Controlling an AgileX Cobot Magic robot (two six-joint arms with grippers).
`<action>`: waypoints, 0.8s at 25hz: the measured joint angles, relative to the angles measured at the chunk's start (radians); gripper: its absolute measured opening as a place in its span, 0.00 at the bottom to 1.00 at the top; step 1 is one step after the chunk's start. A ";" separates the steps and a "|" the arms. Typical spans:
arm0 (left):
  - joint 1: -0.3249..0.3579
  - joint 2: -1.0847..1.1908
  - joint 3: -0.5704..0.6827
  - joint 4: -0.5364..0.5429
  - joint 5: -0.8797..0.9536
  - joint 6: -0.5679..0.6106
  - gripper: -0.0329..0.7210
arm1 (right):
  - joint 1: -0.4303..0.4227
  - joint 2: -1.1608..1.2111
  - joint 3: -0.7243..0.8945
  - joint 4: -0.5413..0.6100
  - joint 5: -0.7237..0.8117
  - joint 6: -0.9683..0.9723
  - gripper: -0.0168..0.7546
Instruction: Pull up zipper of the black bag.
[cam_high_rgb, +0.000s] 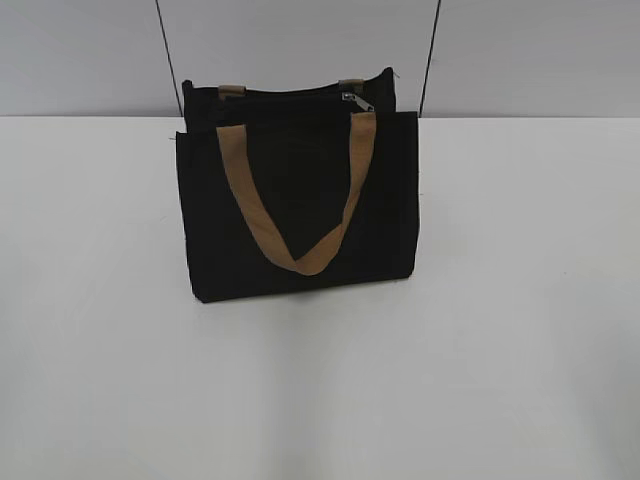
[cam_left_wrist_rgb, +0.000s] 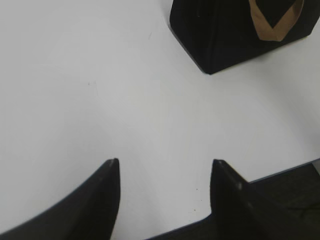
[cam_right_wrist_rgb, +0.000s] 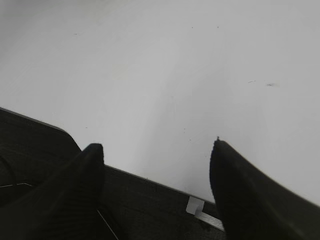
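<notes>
Your black bag (cam_high_rgb: 300, 210) stands upright on the white table (cam_high_rgb: 520, 350), toward the far edge and a little left of centre in the exterior view, its broad face turned to that camera. At the top opening you can see the zipper pull (cam_high_rgb: 357, 100), a small metal piece sitting near the right end of the bag's mouth. A tan handle (cam_high_rgb: 296, 215) hangs down the front face in a V, and two tan tabs of the far handle (cam_high_rgb: 231, 91) show at the back rim. Neither arm appears in the exterior view. From the left wrist view, the left gripper (cam_left_wrist_rgb: 165, 172) hovers over bare table near its front edge with its jaws spread wide and nothing between them; the bag's lower corner and the handle loop sit well apart from it, up at the top right of that view. From the right wrist view, the right gripper (cam_right_wrist_rgb: 157, 150) is likewise spread wide and empty, over the table's near edge, with a scrap of white tape (cam_right_wrist_rgb: 200, 209) on the dark surface below the edge.
</notes>
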 joint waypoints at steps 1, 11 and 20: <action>0.000 0.000 0.000 0.000 0.000 0.000 0.61 | 0.000 0.000 0.000 0.001 0.000 0.000 0.67; 0.153 0.000 0.000 -0.002 0.000 0.000 0.61 | -0.099 -0.138 0.000 0.014 0.001 0.000 0.67; 0.291 -0.073 0.000 -0.002 -0.002 0.000 0.53 | -0.195 -0.236 0.000 0.030 0.004 0.000 0.67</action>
